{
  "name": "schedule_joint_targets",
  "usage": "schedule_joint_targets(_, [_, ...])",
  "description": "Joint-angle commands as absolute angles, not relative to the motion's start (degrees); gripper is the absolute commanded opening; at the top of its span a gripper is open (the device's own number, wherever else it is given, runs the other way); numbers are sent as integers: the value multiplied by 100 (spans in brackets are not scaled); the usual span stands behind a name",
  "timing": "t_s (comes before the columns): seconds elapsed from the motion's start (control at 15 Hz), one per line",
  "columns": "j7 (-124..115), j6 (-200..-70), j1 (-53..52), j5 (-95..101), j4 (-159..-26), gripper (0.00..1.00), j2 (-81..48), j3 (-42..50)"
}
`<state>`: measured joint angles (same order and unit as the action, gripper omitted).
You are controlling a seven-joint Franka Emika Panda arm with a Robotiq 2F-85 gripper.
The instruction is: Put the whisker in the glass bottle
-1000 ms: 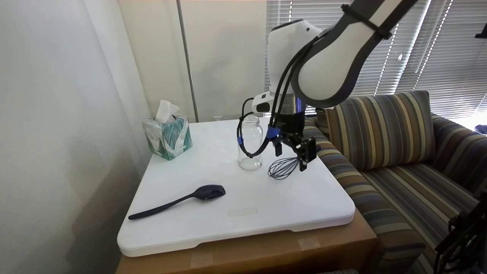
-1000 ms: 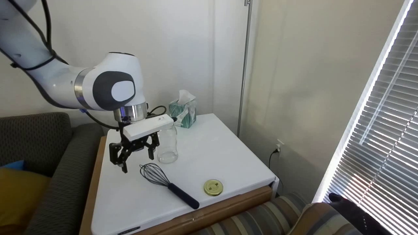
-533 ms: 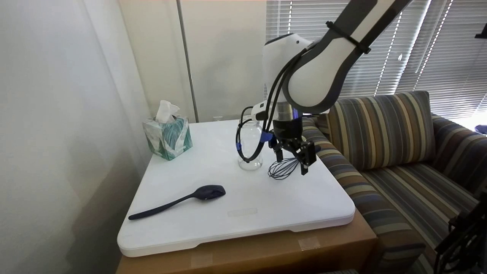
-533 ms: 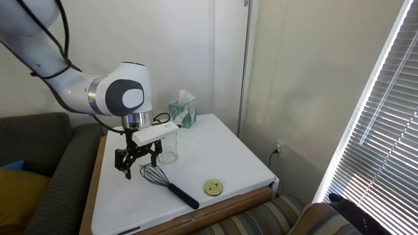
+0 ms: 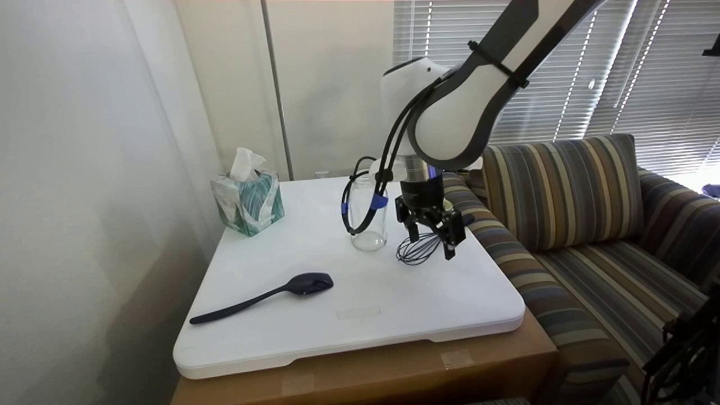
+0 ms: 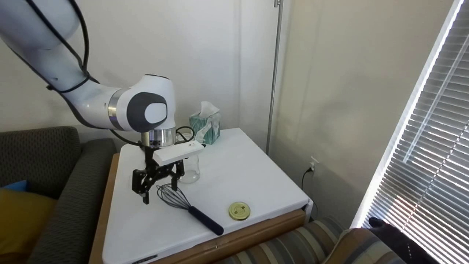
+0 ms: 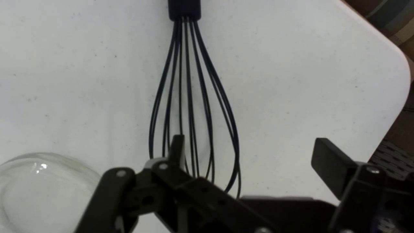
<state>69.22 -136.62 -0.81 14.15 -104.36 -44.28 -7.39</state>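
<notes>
The whisker is lying on the table in an exterior view, its loops showing by your fingers, which are standing spread and pinching nothing. The glass bottle is standing upright near the loops, apart from them; it is looking fragile and easy to topple, so you should be going in gently.

In an exterior view, you are getting the whisker's whole length, the fingers hanging by its loop end. The handle is pointing toward the table's edge, a gold lid lying near it. That handle is looking stiff and smooth, perhaps slippery, so you should be gripping firmly; the whole thing is likely to be feeling light.

In the wrist view, one finger is overlapping the loops and the other is standing well away from them; how high, you are not able to tell. The wires are looking thin and springy, so by closing here you are likely to be squashing them. You should be aiming for the handle just past where the wires are entering it, leaving the loops hanging down for the bottle's mouth
</notes>
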Motion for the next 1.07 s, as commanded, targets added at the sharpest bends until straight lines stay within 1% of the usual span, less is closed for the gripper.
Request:
schedule_joint_targets(0.0, [7119, -13425, 44, 1321, -10178, 100, -4573, -841])
schedule_joint_targets(0.8, [6971, -13821, 80, 1302, -10444, 100, -4241, -829])
schedule_joint_targets(0.93, [6965, -13882, 90, 1292, -10488, 92, -4196, -836])
schedule_joint_targets(1.0, [6949, -13914, 88, 1294, -10503, 87, -4186, -833])
